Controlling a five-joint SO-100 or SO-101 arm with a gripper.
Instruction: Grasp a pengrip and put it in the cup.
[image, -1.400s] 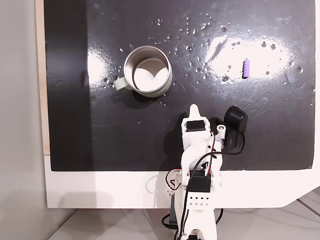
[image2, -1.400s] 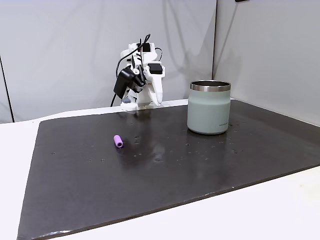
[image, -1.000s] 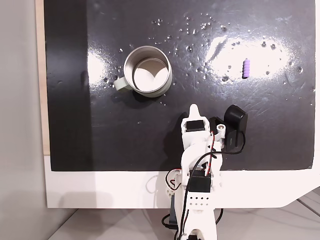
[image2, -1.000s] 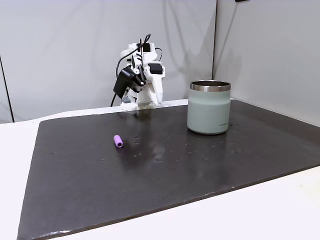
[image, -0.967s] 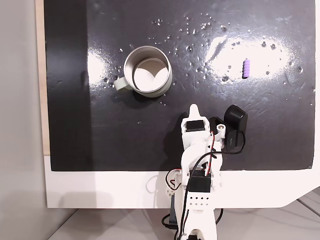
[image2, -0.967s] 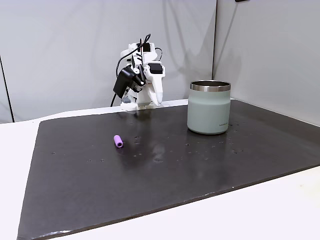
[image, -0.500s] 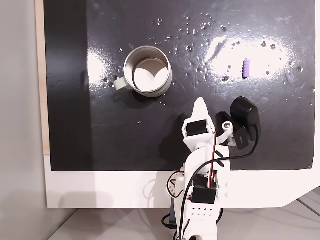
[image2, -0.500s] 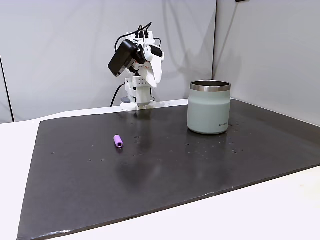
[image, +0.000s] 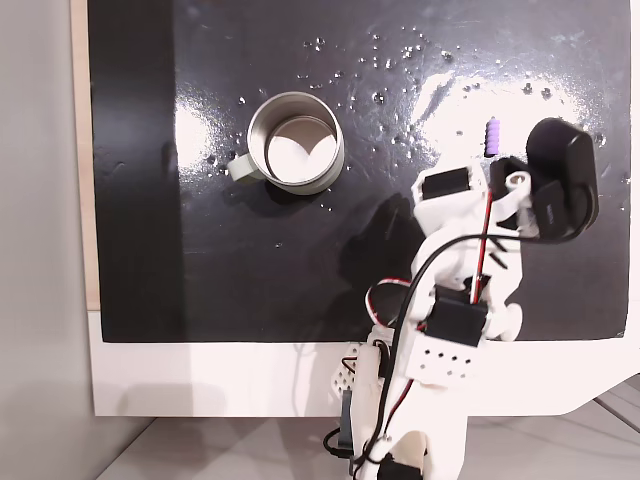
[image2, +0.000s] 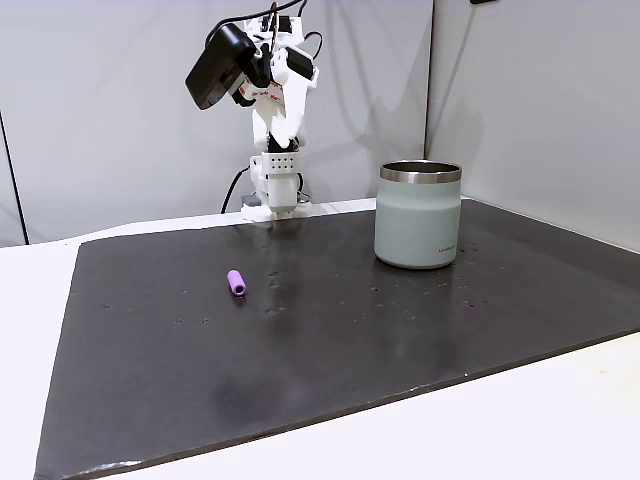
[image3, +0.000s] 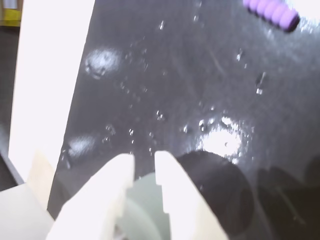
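Black mat (image2: 300, 360), pengrip (image2: 236, 283) w/ claw (image3: 144, 162) high above, cup (image2: 418, 214) apart.

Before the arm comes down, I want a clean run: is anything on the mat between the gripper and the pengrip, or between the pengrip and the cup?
Nothing visible. The gripper hangs above bare black mat; pengrip and cup stand apart.
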